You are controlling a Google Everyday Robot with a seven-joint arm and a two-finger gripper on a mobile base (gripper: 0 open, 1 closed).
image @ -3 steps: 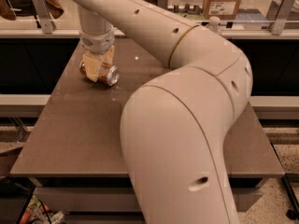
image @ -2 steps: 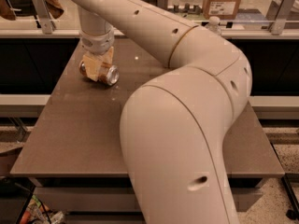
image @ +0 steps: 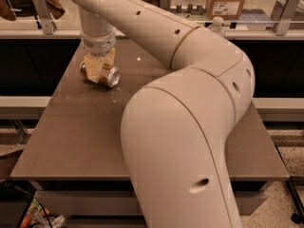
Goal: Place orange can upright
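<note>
Find the orange can (image: 110, 75) at the far left part of the tabletop (image: 80, 132), lying on its side, with one silver end turned toward the near right. Note the claw (image: 100, 69) reaching down from above and pinching the orange can across the middle of the body, with one tan pad (image: 96, 71) in front and the other behind.

Expect a light thing, though cannot tell if full or empty. Expect also a thin metal wall, stiff enough along its length but easy to dent from the side, and a smooth surface, probably slippery. Better to hold at the middle of the label, not at the silver ends, and to press firmly but not hard. For standing it up, probably necessary to rotate the wrist until one silver end faces the tabletop. Beware of rolling if released while lying sideways.
</note>
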